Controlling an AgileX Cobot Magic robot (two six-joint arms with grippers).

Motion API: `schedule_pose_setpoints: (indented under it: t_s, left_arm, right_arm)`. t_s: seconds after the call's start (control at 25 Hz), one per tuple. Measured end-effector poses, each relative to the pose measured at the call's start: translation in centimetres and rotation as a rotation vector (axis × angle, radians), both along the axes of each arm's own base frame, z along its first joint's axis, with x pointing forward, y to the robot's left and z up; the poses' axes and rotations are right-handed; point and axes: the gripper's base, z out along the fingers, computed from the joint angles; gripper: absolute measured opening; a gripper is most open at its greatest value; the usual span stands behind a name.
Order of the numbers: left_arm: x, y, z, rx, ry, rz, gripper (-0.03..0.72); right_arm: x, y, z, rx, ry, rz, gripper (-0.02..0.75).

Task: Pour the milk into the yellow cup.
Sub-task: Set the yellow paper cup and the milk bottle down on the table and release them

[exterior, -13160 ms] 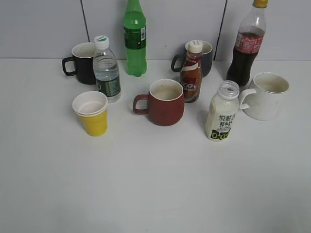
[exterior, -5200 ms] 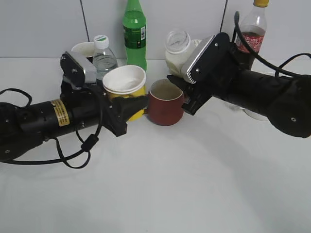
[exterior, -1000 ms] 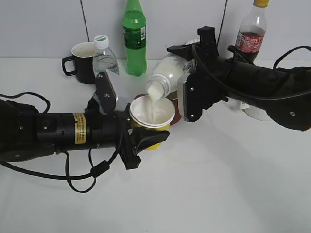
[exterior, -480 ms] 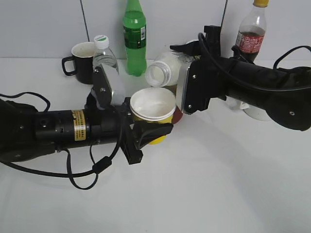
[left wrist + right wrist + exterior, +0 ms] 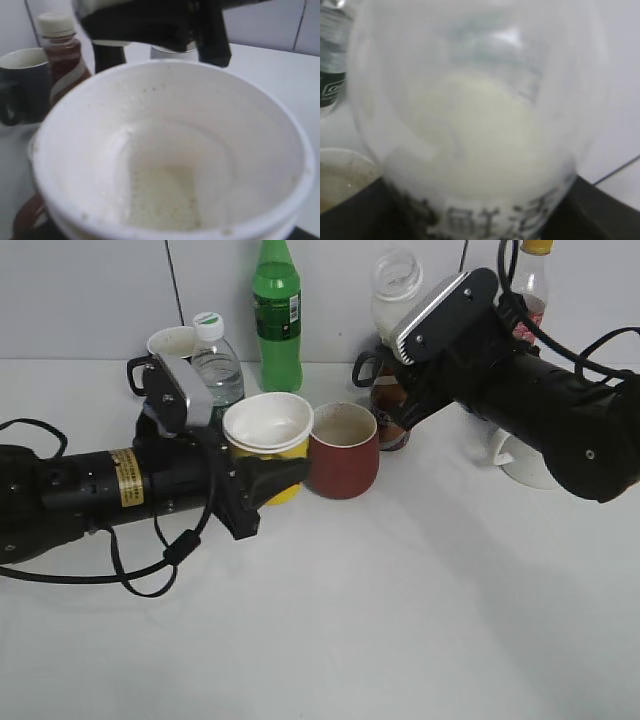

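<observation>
My left gripper (image 5: 275, 478) is shut on the yellow cup (image 5: 268, 440), holding it just left of the red-brown mug (image 5: 343, 450). The cup fills the left wrist view (image 5: 170, 160), with milk pooled in its white inside. My right gripper (image 5: 415, 365) is shut on the milk bottle (image 5: 396, 288), now upright and raised at the back, right of the cup. In the right wrist view the bottle (image 5: 475, 125) fills the frame, clear at the top, creamy-white lower, with dark characters on its label. Both grippers' fingers are mostly hidden.
A black mug (image 5: 165, 345), a water bottle (image 5: 215, 365) and a green bottle (image 5: 276, 315) stand behind the cup. A brown coffee bottle (image 5: 388, 410), a dark mug, a cola bottle (image 5: 528, 280) and a white mug (image 5: 520, 465) are behind the right arm.
The milk bottle has tipped back upright and risen to the right, away from the cup. The left gripper has drawn the yellow cup back left and slightly up.
</observation>
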Motion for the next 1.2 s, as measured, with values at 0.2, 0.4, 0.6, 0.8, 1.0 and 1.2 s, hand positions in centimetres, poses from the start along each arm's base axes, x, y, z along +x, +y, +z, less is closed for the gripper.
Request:
schedule_pose_setpoints:
  t_s: [0.2,0.4,0.6,0.8,1.0,1.2]
  left_arm:
    - [0.7,3.3,-0.9,0.006,0.049,0.117,0.344]
    - [1.4,5.7,-1.3,-0.010,0.085,0.246,0.344]
    - [2.0,6.6,-3.2,0.007,0.086,0.307,0.344]
    - [2.2,6.6,-5.1,-0.026,0.089,0.320,0.344]
    - [3.4,6.2,-6.8,-0.022,0.090,0.315,0.344]
    - [4.7,6.0,-8.1,0.017,0.106,0.319,0.344]
  right_arm:
    - [-0.5,-1.0,-0.7,0.216,0.120,-0.101,0.439]
    - [-2.6,-3.2,-3.1,0.386,0.260,-0.197,0.439]
    - [-4.0,-4.7,-4.8,0.448,0.314,-0.257,0.439]
    - [-4.0,-4.7,-7.3,0.433,0.368,-0.278,0.439]
    - [-4.0,-4.7,-8.6,0.425,0.382,-0.284,0.438]
    - [-4.0,-4.8,-8.5,0.432,0.368,-0.281,0.438]
